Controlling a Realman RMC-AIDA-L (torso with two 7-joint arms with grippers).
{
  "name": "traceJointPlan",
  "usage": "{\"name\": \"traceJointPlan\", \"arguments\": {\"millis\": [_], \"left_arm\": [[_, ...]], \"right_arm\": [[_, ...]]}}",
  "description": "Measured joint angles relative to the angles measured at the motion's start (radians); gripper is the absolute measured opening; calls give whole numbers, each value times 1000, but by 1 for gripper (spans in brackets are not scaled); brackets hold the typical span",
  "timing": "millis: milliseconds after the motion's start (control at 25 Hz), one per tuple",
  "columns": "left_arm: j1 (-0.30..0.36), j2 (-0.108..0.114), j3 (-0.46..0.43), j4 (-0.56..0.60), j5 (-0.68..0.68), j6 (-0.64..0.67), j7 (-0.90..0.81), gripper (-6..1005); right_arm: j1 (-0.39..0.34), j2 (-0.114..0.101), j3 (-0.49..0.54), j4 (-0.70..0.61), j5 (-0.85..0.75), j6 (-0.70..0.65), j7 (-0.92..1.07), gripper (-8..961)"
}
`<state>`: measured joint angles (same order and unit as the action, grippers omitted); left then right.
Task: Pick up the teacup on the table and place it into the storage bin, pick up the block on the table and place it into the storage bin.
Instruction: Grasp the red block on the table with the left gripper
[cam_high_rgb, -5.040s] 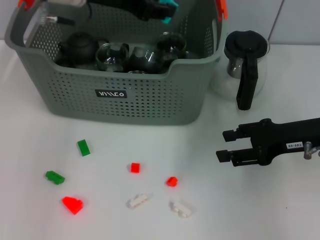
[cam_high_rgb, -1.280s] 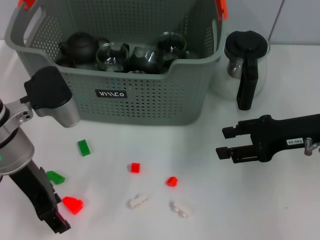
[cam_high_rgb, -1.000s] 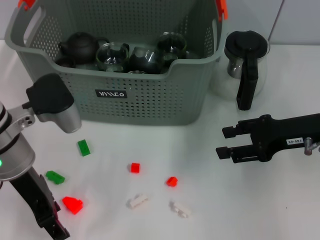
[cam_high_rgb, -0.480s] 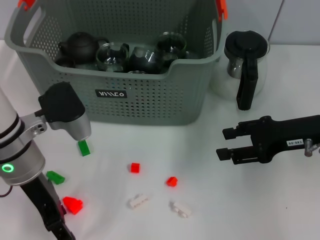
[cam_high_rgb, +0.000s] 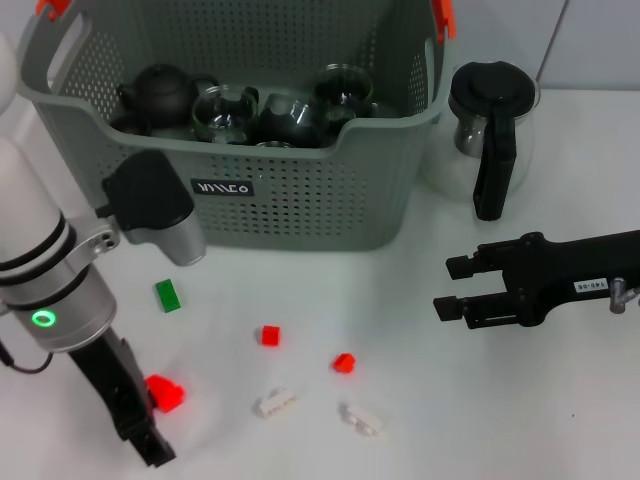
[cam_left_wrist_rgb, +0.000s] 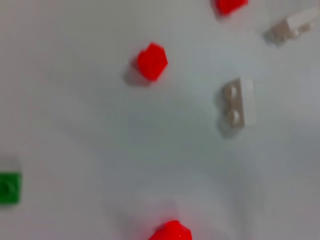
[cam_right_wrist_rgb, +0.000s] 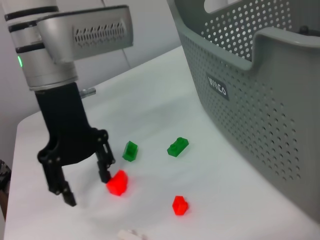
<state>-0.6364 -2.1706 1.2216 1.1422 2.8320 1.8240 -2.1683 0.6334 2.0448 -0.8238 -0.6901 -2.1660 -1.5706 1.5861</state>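
While our left gripper (cam_right_wrist_rgb: 82, 187) hangs low over the near-left part of the white table (cam_high_rgb: 560, 400), its two black fingers (cam_right_wrist_rgb: 104, 172) are spread apart with nothing between them. One finger stands just beside the largest red block (cam_high_rgb: 165, 394); whether it touches the block we cannot tell. In the right wrist view that block (cam_right_wrist_rgb: 118, 183) lies outside the gap, next to the finger nearer the basket. The left wrist view shows only the top of this block (cam_left_wrist_rgb: 170, 232) at the picture's edge.

Around it we see more loose blocks: a small red block (cam_high_rgb: 268, 335), another small red block (cam_high_rgb: 344, 362), a white block (cam_high_rgb: 275, 403) and a second white block (cam_high_rgb: 360, 419), all apart from one another. A green block (cam_high_rgb: 167, 295) lies between our left arm and the storage bin (cam_high_rgb: 300, 200). A second green block (cam_right_wrist_rgb: 130, 150) shows only in the right wrist view, near the first.

The grey perforated bin sits at the far side of the table, with a black teapot (cam_high_rgb: 160, 92) and several glass teacups (cam_high_rgb: 226, 108) already inside it.

Our right gripper (cam_high_rgb: 452, 287) rests apart at the right, its jaws open and empty, pointing toward the blocks. Beyond it, beside the bin, stands a glass pitcher (cam_high_rgb: 490, 130) with a black handle.
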Motion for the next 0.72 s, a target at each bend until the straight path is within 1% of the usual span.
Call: {"name": "traceJointPlan", "arguments": {"millis": [240, 480, 600, 720], "left_arm": [[-21, 0, 2, -14, -25, -51, 0, 703], [-40, -1, 3, -47, -56, -161, -8, 699], [-41, -2, 0, -50, -70, -205, -14, 695], [-28, -1, -2, -34, -77, -220, -14, 691]], "right_arm": [[-2, 0, 4, 1, 0, 2, 0, 701], [-2, 0, 5, 1, 0, 7, 0, 700], [-1, 0, 5, 0, 0, 7, 0, 700], [-1, 0, 6, 0, 0, 8, 0, 700]]}}
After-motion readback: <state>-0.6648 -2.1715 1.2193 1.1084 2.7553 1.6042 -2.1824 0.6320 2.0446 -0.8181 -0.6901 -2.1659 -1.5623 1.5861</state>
